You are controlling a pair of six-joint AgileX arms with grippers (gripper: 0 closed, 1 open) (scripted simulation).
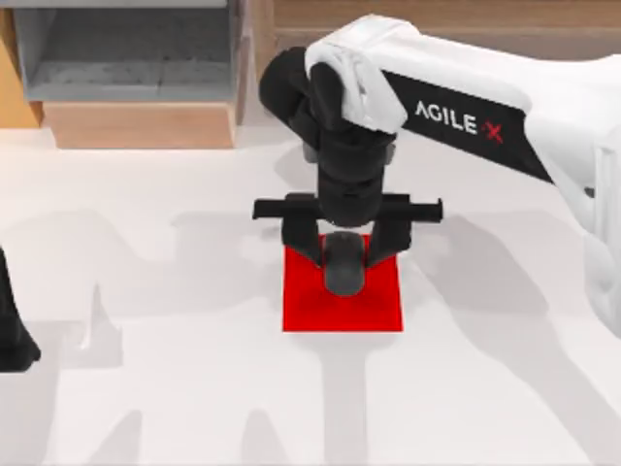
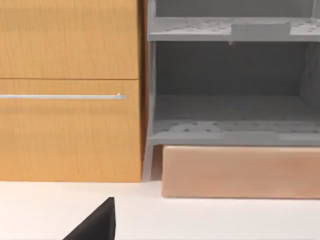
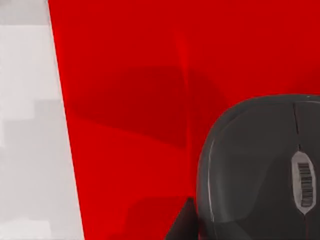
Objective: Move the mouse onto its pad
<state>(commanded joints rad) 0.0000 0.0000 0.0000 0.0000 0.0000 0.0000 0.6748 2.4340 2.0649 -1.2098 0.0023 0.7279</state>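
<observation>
The dark grey mouse sits over the far half of the red pad, near the table's middle. My right gripper reaches down from above and is shut on the mouse, one black finger on each side. In the right wrist view the mouse is seen over the pad, with a dark fingertip against its edge. A shadow lies on the pad beside the mouse; I cannot tell whether the mouse rests on the pad or hangs just above it. My left gripper is parked at the table's left edge.
A grey open shelf unit and a wooden block stand at the back left. The left wrist view faces a wooden cabinet and the grey shelves. White table surface surrounds the pad.
</observation>
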